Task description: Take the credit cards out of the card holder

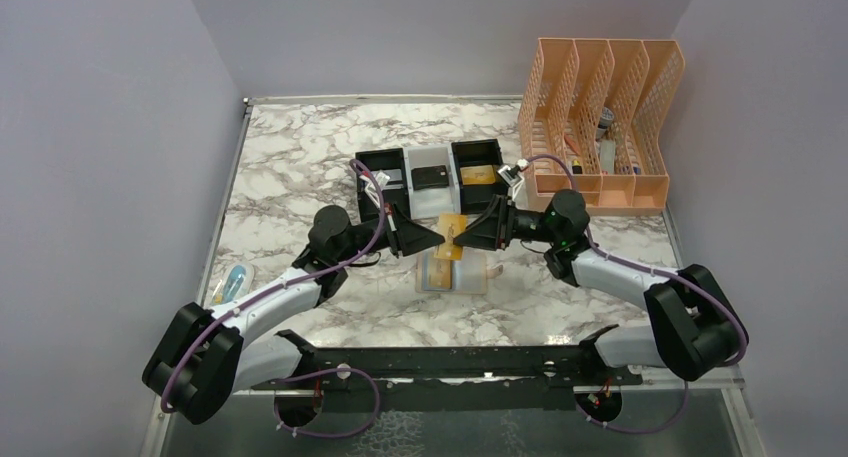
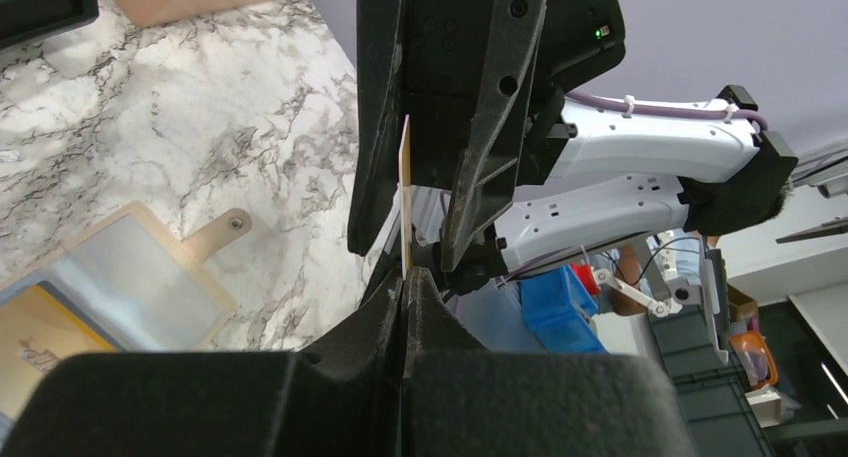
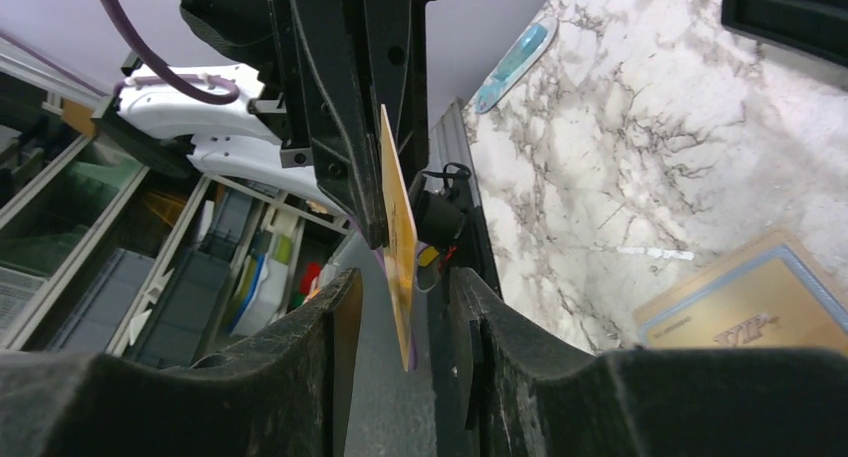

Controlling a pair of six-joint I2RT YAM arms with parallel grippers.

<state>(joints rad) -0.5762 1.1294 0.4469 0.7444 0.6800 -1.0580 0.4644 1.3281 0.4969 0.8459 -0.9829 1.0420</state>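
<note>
Left wrist view puts the crux right at my fingertips: my left gripper [image 2: 405, 282] is clamped tight on one edge of a gold card [image 2: 406, 192], which hangs in the air roughly level, face up. My right gripper [image 3: 405, 282] meets it from the opposite side, jaws apart and straddling the card's free edge, with a sliver of daylight on either side (so no second grip yet, as far as I can see). The card sits squarely between the two, and from the top view its long axis seems to run across the line joining them, not along it. I judge the coming move to be a handover, with the right jaws needing to bite before the left lets go.

Directly below, the card holder [image 1: 452, 277] lies open and flat on the marbled bench [image 1: 300, 167], a second card [image 3: 745, 322] showing in one pocket. Beyond it stand small black and white bins [image 1: 362, 167], and further right a peach mesh file organizer [image 1: 600, 127] fills the far corner. Pale lilac walls [image 1: 100, 127] close the bench in on three sides
</note>
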